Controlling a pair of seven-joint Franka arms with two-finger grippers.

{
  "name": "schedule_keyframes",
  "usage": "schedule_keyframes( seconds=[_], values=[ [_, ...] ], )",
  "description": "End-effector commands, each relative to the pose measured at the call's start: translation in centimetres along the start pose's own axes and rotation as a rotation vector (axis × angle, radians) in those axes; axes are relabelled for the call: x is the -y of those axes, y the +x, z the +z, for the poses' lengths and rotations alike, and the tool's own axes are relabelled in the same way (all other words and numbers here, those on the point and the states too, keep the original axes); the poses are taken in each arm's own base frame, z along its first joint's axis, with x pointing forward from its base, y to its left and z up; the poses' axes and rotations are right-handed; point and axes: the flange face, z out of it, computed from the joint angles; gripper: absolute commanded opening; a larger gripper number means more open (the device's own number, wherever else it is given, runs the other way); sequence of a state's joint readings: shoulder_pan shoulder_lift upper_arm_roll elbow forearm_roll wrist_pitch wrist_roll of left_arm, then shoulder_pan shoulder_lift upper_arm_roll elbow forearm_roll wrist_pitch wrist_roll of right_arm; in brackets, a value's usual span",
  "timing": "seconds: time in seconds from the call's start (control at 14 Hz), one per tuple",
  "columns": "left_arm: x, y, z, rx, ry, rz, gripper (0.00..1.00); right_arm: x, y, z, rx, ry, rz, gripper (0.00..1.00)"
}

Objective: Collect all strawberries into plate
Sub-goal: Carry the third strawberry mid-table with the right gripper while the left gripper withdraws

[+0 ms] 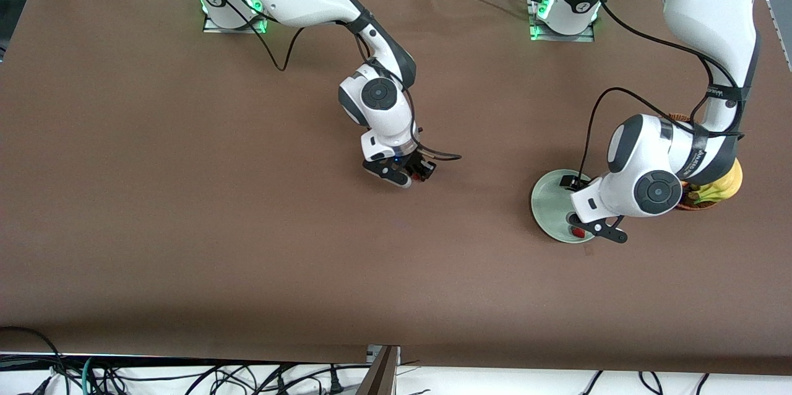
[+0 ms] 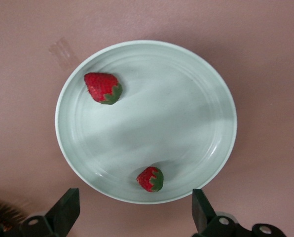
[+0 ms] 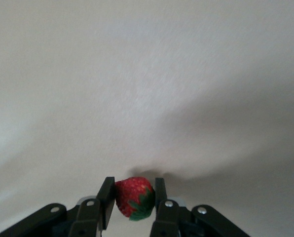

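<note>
two strawberries [image 2: 103,88] lie in the plate [image 2: 196,98] under the wide-open left gripper [image 2: 132,210]. right gripper [image 3: 131,200], mid-table, pinches the third strawberry [image 3: 133,197]; next it needs carrying to the plate.

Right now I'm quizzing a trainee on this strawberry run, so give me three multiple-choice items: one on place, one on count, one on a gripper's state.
1. What is the left gripper over?
A. the plate
B. the basket
C. bare table

2. How many strawberries lie in the plate?
A. none
B. two
C. three

3. What state is the right gripper in?
A. wide open
B. shut on nothing
C. shut on a strawberry

Key:
1 A, the left wrist view looks straight down onto the plate.
2 B, one berry and another berry rest on it.
3 C, its fingers pinch a red berry over the table's middle.
</note>
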State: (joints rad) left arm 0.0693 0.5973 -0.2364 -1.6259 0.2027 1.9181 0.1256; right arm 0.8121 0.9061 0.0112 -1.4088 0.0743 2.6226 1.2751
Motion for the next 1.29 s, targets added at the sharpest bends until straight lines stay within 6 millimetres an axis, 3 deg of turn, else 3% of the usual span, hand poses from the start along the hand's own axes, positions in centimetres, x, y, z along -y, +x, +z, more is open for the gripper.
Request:
schedule_keyframes(
  seconds=[0.0,0.07,0.14,0.21,0.29,0.5,0.72,0.86,1.07,1.22],
  values=[
    [-2.4,0.1,-1.2,-0.002,-0.08,0.002,1.0,1.0,-1.6,1.3,-0.01,0.052,0.019,0.2],
    [-3.4,0.3,-1.6,-0.004,-0.096,-0.002,1.0,1.0,-1.9,1.5,-0.01,0.058,0.024,0.2],
    [-4.2,0.3,-1.9,-0.004,-0.104,-0.022,1.0,1.1,-1.9,1.4,-0.011,0.06,0.021,0.36],
    [-6.0,0.5,-2.3,-0.003,-0.129,-0.05,1.0,1.2,-1.8,1.1,-0.014,0.062,0.011,0.84],
    [-8.2,0.7,-2.8,-0.005,-0.144,-0.084,1.0,1.3,-1.4,0.7,-0.026,0.062,-0.011,1.0],
    [-14.1,1.5,-4.2,-0.028,-0.146,-0.162,1.0,1.7,1.6,-2.0,-0.04,0.044,-0.07,1.0],
    [-16.8,2.2,-3.7,-0.057,-0.156,-0.202,1.0,1.2,8.3,-7.0,0.006,-0.076,-0.155,1.0],
    [-21.2,2.5,-2.6,-0.059,-0.17,-0.264,1.0,-0.2,12.9,-10.5,0.048,-0.155,-0.239,1.0],
    [-24.5,2.7,-0.7,-0.095,-0.18,-0.32,1.0,-3.1,18.3,-14.9,0.117,-0.229,-0.415,1.0],
    [-25.9,2.8,0.3,-0.131,-0.206,-0.448,1.0,-5.7,21.6,-17.7,0.178,-0.272,-0.488,1.0]
  ],
)
